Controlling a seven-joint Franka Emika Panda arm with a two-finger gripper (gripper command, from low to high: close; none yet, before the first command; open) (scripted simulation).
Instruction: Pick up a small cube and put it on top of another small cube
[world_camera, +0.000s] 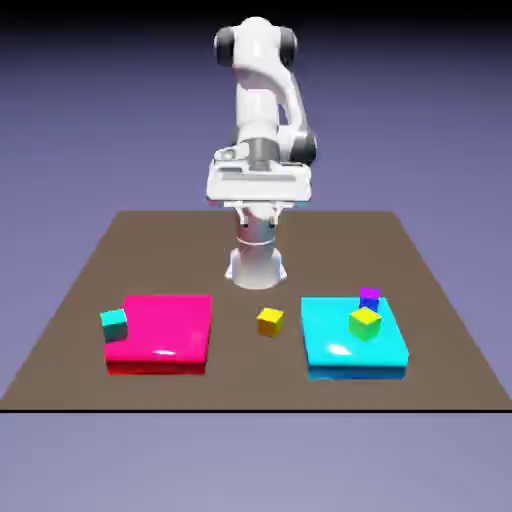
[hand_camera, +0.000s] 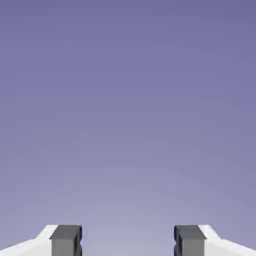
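we saw the pincer (hand_camera: 128, 242) spread wide with nothing between its grey fingertips (hand_camera: 66, 240), only blue-violet backdrop ahead in the hand view. the arm (world_camera: 262, 120) stood folded high over the desk (world_camera: 150, 250), well apart from everything. the small cube (world_camera: 269, 321) sat bare on the desk between the pink slab (world_camera: 165, 335) and the cyan slab (world_camera: 335, 345). a teal cube (world_camera: 114, 323) leaned at the pink slab's edge, and a lime cube (world_camera: 365, 322) and a purple cube (world_camera: 369, 296) sat on the cyan one
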